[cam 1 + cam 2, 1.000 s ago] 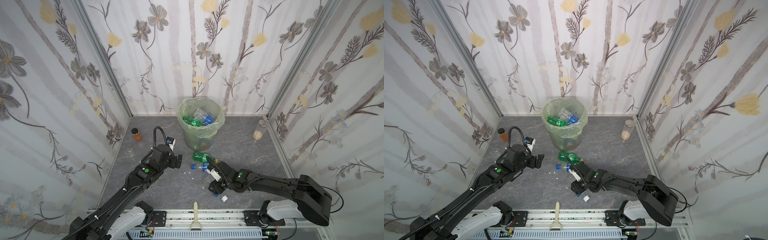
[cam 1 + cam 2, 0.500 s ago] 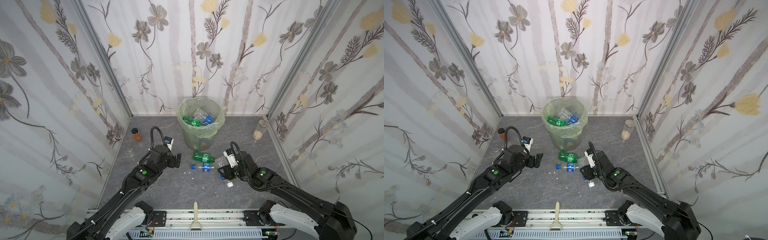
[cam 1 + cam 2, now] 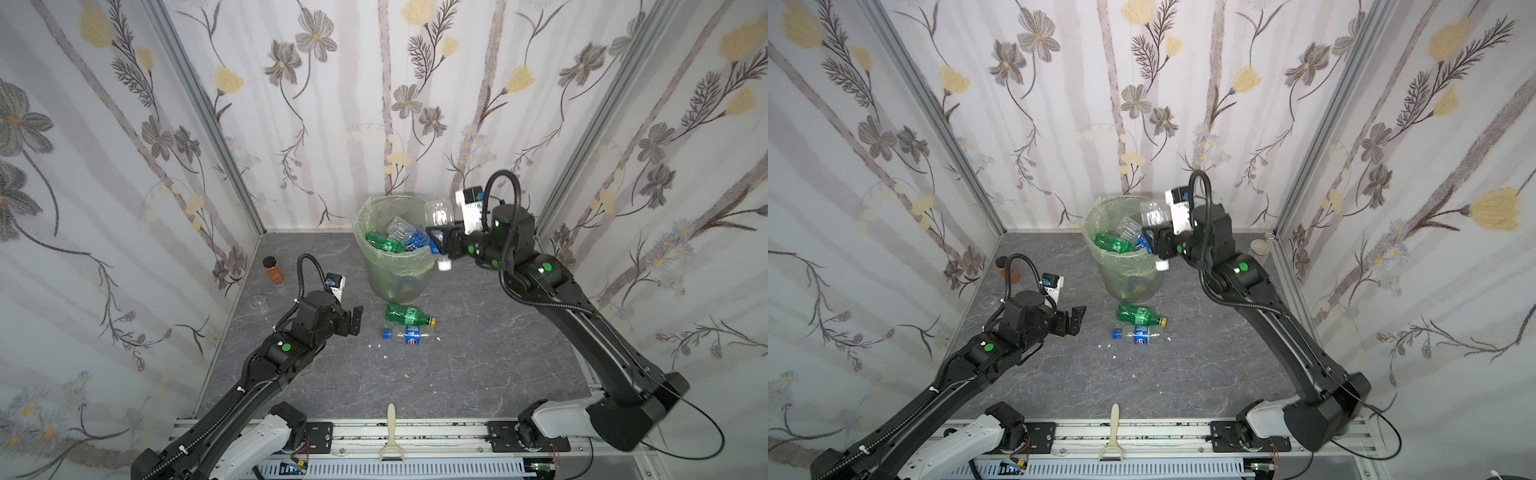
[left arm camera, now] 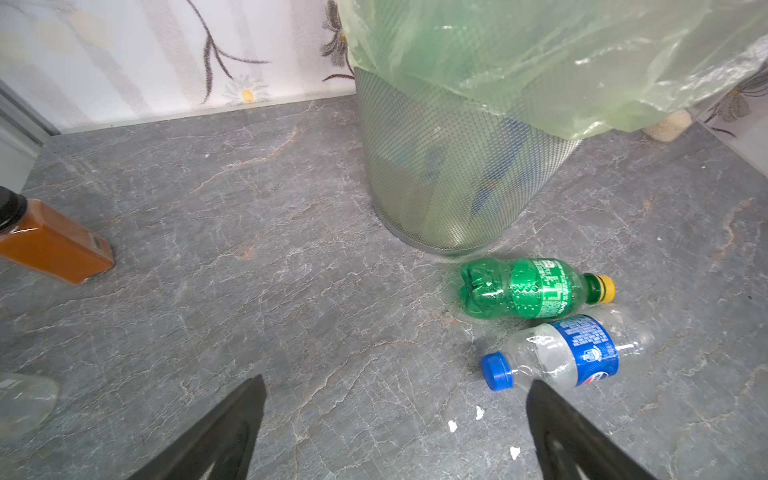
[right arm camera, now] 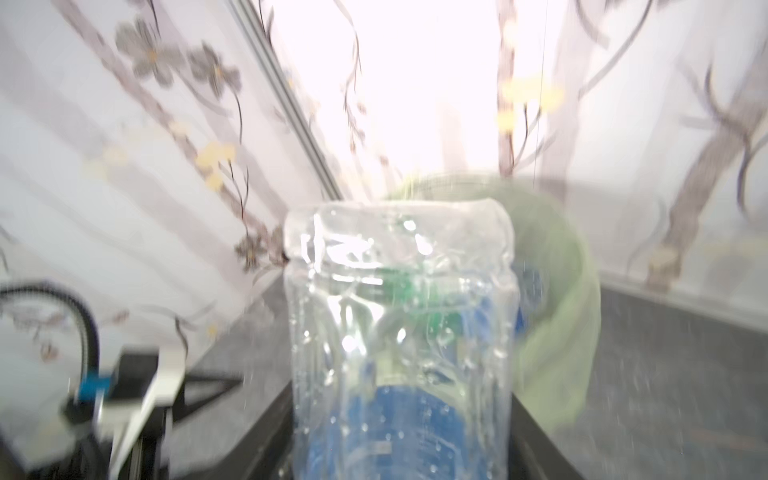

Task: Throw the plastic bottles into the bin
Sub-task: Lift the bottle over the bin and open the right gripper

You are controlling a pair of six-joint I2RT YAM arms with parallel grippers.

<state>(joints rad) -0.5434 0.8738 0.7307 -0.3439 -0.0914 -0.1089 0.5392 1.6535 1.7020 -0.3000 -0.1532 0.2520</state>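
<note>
– plastic bottles (image 3: 399, 232) lie heaped in the bin (image 3: 390, 286); where are the others?
– two lie on the grey floor (image 3: 478, 365) just in front of the bin. a green bottle (image 3: 407, 314) is on its side with its yellow cap to the right. just beside it on the near side lies a blue-capped bottle (image 3: 411, 334), cap to the left. a third, the clear bottle (image 3: 438, 214), is up at the bin's right rim.
– how does the right arm stand?
– it rises from its base at the front right, leaning in toward the bin, and its wrist turns leftward. that puts the right gripper (image 3: 442, 243) high beside the rim. the clear bottle stands between its fingers, base up and white cap down. the right wrist view is blurred, so whether the fingers press on the bottle or stand loose around it cannot be told. nor is it clear whether the cap hangs inside or outside the rim.
– and the left arm?
– it stretches in from the front left, with the left gripper (image 3: 353, 321) well above the floor, aimed at the two bottles lying there. its fingers are spread wide with nothing between them. the blue cap is well below the fingertips and apart from them.
– room to move?
– open floor lies between the arms and toward the front rail (image 3: 415, 432), dotted with a few white scraps (image 3: 385, 356). an amber jar (image 3: 273, 270) and a small glass (image 3: 258, 302) stand by the left wall, well apart from the bin. the green bottle lies close to the bin's foot. papered walls (image 3: 374, 104) close three sides.
</note>
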